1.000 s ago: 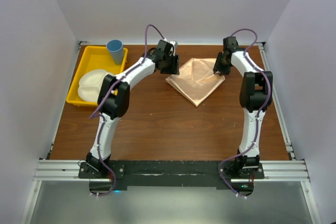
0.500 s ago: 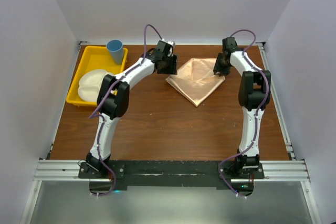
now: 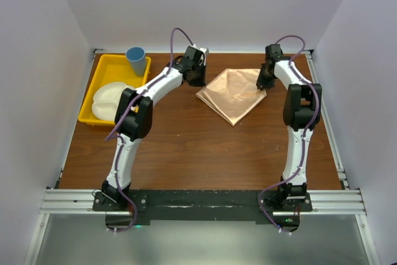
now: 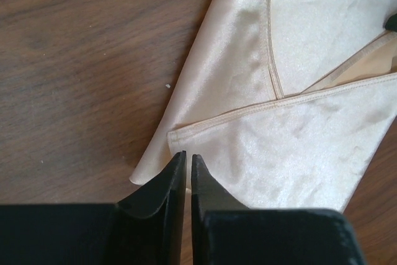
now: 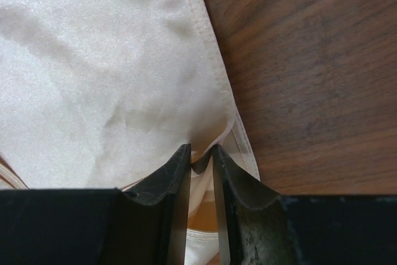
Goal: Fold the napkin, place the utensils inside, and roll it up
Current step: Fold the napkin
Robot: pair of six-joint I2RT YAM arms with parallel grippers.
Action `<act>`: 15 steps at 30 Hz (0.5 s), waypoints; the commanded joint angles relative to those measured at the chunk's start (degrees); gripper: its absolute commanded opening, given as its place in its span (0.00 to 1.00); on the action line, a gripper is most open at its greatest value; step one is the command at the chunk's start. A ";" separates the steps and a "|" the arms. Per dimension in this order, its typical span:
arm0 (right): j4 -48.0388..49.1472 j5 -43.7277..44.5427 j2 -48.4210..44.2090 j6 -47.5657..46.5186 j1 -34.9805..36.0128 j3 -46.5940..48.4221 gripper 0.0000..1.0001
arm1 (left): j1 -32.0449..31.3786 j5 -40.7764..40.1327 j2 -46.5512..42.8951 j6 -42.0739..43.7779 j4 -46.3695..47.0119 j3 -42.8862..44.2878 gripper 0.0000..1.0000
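R claw (image 5: 201,153) part open astride napkin (image 5: 111,79) fold, L claw (image 4: 188,156) together at edge, tray (image 3: 108,69) w/ cup (image 3: 136,60) far L

**Napkin** (image 3: 232,94): plain peach-orange, unpatterned, with a soft sheen. It reads as pale cream in both wrist views, its stitched hems a slightly deeper tan. **Surface** (image 3: 186,147): dark reddish-brown with streaked wood grain. **Tray** (image 3: 111,69): bright yellow. **Cup** (image 3: 136,60): blue. **Plate** (image 3: 107,102): white. **Left arm** (image 3: 155,88) and **right arm** (image 3: 301,147): white links, black joints, purple cables. **Left hand** (image 4: 188,155) and **right hand** (image 5: 201,150): black fingers. **Walls** (image 3: 217,4): pale lilac-white. **Rail** (image 3: 68,202): silver-grey.
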 commanded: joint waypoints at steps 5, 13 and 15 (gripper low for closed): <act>-0.84 2.03 -4.69 0.08 -1.98 -1.69 0.18 | 0.60 4.96 -2.30 -0.75 2.57 0.64 0.00; -0.66 -0.68 -8.21 -2.11 -1.98 -5.39 0.30 | 0.17 6.28 -5.82 -1.71 4.51 -1.21 0.02; -0.14 -1.13 -9.52 -2.47 -1.98 -5.21 0.46 | -0.10 5.84 -6.43 -1.63 4.34 -1.47 0.21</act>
